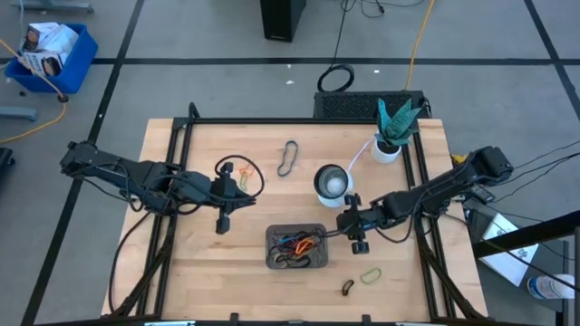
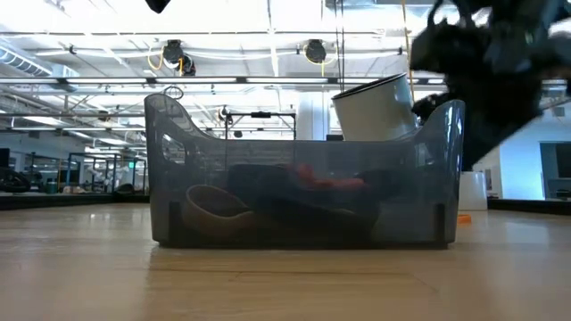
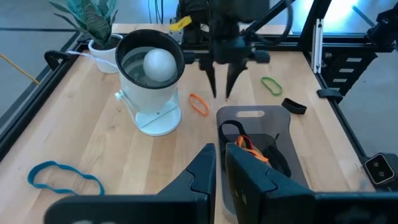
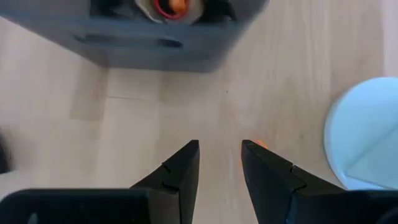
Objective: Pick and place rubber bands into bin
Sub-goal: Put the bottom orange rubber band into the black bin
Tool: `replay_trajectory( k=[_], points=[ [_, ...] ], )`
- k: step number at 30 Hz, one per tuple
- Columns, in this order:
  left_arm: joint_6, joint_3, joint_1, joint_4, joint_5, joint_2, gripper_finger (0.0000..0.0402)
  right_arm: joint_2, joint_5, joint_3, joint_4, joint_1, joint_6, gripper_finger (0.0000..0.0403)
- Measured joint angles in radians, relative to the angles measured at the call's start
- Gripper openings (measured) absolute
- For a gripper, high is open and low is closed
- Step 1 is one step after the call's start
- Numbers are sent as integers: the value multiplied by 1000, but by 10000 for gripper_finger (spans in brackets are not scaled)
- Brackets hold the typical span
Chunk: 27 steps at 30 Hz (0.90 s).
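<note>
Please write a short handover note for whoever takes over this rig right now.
Right gripper: open, empty, pointing down at the table between the bin and the white cup, close to an orange band.
Left gripper: nearly shut, nothing visibly held, left of the bin.
Done: several rubber bands lie in the bin.
Left: that orange band, the green band, a dark band, the band at the far side, and the loops near the left gripper.

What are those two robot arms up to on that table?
They are gathering rubber bands into the bin, which already holds several. The right pincer hovers open and empty beside the bin, over an orange band. The left pincer waits nearly closed near the table's left side. More bands lie loose.
</note>
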Motion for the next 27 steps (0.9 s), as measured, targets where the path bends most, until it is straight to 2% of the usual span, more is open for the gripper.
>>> replay_trajectory(
  k=[5, 10, 17, 27],
  points=[
    [1, 0, 0, 0, 0, 0, 42, 0, 112, -90, 96, 0, 20, 114],
    [1, 0, 0, 0, 0, 0, 42, -2, 113, -123, 108, 0, 39, 114],
    [1, 0, 0, 0, 0, 0, 42, -2, 116, -157, 213, 0, 46, 114],
    [0, 0, 0, 0, 0, 0, 42, -1, 126, -158, 211, 0, 45, 114]
  ],
)
